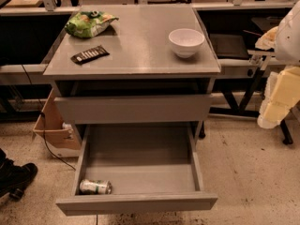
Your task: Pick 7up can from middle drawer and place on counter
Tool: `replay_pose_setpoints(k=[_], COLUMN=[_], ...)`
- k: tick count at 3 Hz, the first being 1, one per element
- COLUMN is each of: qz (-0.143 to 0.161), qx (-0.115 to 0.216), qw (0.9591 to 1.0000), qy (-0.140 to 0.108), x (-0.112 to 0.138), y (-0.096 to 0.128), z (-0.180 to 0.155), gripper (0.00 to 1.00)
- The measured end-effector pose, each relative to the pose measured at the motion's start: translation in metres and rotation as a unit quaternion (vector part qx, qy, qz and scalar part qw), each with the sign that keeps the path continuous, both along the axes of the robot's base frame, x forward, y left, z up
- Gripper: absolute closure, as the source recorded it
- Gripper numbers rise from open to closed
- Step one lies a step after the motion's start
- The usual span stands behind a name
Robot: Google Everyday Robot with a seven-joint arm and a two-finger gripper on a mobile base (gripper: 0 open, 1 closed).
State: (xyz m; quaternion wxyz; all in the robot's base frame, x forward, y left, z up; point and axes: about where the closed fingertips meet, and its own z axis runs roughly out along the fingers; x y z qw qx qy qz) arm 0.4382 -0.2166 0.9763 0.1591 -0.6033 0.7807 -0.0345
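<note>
Shiny 7up can [95, 187] lies in metal middle drawer [136, 203]; pale claw [273, 110] right, open.

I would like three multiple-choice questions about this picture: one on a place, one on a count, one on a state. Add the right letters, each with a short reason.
1. Where in the middle drawer does the 7up can lie?
A. front left corner
B. back right corner
C. centre

2. How many things rest on the counter?
A. one
B. three
C. five

3. What is the state of the middle drawer?
A. shut
B. pulled open
C. taken out and set on the floor

Answers:
1 A: the can lies on its side against the drawer front, at the left.
2 B: green snack bag, dark wrapper and white bowl.
3 B: its bare floor shows, while the pincer hangs to the right of the cabinet, away from the drawer.
</note>
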Motion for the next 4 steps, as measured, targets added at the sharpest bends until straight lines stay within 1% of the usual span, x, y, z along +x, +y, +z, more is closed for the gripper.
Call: replay_pose_setpoints(k=[1, 2, 3, 4], qz=[0.000, 0.007, 0.025, 0.054], qx=[0.000, 0.015, 0.037, 0.069], qw=[1.0000, 0.9997, 0.9985, 0.9956], qy=[0.000, 0.019, 0.030, 0.035], x=[0.000, 0.000, 0.003, 0.011], y=[0.000, 0.023, 0.058, 0.100], z=[0.000, -0.047, -0.105, -0.165], gripper=[0.00, 0.00, 0.00, 0.00])
